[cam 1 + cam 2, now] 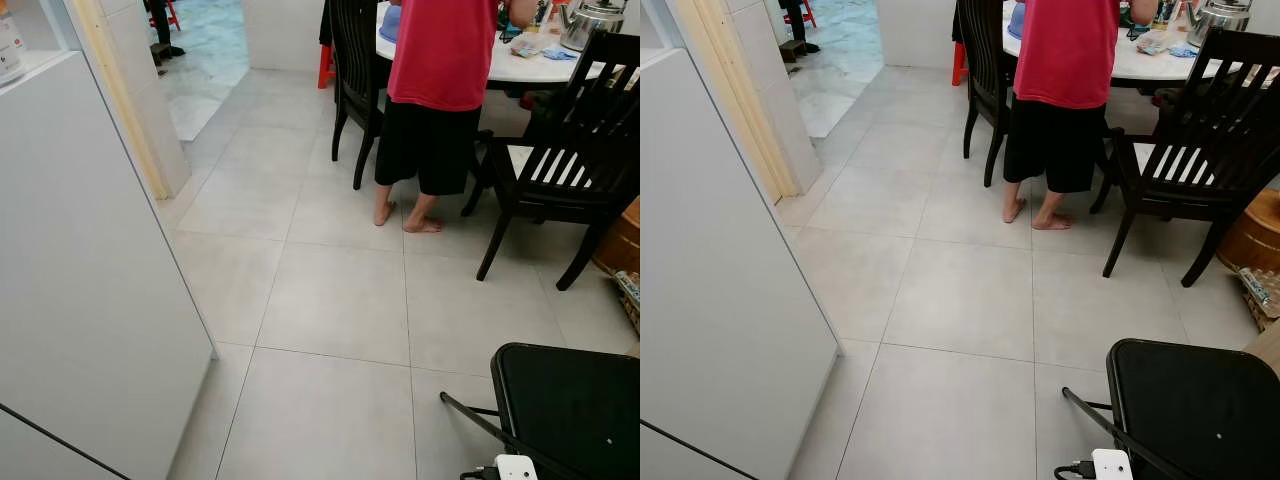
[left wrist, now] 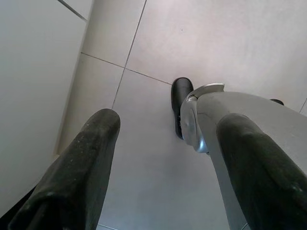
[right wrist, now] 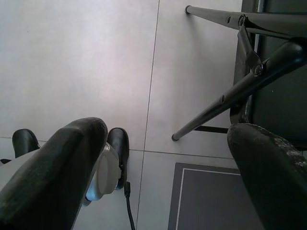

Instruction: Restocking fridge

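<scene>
Standing at frame left, the white fridge [image 1: 90, 280] is looking heavy and handleless, so its door edge seems the likeliest hold, while the left gripper [image 2: 163, 167] and right gripper [image 3: 163, 163] are hanging with fingers apart, gripping nothing.

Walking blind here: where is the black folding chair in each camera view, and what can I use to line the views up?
Left eye view: black folding chair in the bottom right corner.
Right eye view: same corner, seat showing.
Right wrist view: its metal legs cross the picture beyond the fingers.
Left wrist view: aims at tiles beside the white fridge instead.
Shared landmark: the grey tiled floor with its joint lines.
</scene>
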Controlling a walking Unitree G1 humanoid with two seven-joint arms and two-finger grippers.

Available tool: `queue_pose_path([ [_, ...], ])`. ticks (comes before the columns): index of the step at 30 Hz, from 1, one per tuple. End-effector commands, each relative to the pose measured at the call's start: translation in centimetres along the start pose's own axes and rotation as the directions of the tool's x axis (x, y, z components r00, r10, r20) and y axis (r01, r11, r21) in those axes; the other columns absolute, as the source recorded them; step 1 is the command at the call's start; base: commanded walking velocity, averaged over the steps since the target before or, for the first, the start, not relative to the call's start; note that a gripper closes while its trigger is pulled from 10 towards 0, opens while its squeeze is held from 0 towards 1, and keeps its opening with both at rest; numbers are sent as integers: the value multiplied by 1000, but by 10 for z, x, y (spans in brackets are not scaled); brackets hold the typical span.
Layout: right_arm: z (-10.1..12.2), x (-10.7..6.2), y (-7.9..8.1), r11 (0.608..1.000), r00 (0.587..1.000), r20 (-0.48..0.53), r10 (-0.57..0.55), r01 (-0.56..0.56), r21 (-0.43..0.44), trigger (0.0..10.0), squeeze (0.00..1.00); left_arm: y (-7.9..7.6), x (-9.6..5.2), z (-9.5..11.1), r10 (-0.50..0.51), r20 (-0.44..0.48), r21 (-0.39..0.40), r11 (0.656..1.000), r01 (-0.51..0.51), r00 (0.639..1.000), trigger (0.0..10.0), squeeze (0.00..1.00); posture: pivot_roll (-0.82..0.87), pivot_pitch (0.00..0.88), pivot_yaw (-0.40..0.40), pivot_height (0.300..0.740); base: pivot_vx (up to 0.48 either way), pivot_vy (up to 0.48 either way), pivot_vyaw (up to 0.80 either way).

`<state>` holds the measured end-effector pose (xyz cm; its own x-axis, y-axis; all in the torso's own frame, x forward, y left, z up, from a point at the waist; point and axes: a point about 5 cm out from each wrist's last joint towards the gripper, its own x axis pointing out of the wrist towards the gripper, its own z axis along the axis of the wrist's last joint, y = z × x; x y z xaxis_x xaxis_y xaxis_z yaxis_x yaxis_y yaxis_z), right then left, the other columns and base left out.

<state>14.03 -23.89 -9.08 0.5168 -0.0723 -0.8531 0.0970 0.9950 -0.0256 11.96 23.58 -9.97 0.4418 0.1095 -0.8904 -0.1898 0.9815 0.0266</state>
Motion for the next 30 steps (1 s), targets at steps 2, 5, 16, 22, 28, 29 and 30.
queue_pose_path([
  [2, 56, 13, 37, 990, 988, -69, 137, -135, 30, 10000, 0, -30, 7, 21, -45, -111, 10, 999, 47, 993, 10000, 0, 1, 0, -75, 740, 0, 0, 0],
  [5, 55, 13, 35, 990, 988, -76, 138, -137, 17, 10000, 0, -29, 7, 19, -44, -115, 20, 999, 46, 992, 10000, 0, 3, 0, -73, 740, 0, 0, 0],
  [16, 57, 12, 28, 991, 989, -70, 131, -130, 18, 10000, 0, -54, 10, 44, -74, -90, -2, 997, 74, 993, 10000, 0, -8, 0, -81, 740, 0, 0, 0],
  [22, 60, 12, 29, 991, 989, -64, 135, -135, 7, 10000, 0, -55, 10, 51, -75, -74, -6, 997, 75, 994, 10000, 0, -6, 0, -78, 740, 0, 0, 0],
  [28, 60, 13, 29, 991, 988, -67, 136, -137, -2, 10000, 0, -54, 10, 52, -74, -73, -6, 997, 74, 995, 10000, 0, -5, 0, -76, 740, 0, 0, 0],
  [29, 60, 13, 29, 991, 988, -67, 136, -137, -2, 10000, 0, -54, 10, 52, -74, -73, -6, 997, 74, 995, 10000, 0, -5, 0, -76, 740, 0, 0, 0],
  [30, 60, 13, 29, 991, 988, -67, 136, -137, -2, 10000, 0, -54, 10, 52, -74, -73, -6, 997, 74, 995, 10000, 0, -5, 0, -76, 740, 0, 0, 0],
])
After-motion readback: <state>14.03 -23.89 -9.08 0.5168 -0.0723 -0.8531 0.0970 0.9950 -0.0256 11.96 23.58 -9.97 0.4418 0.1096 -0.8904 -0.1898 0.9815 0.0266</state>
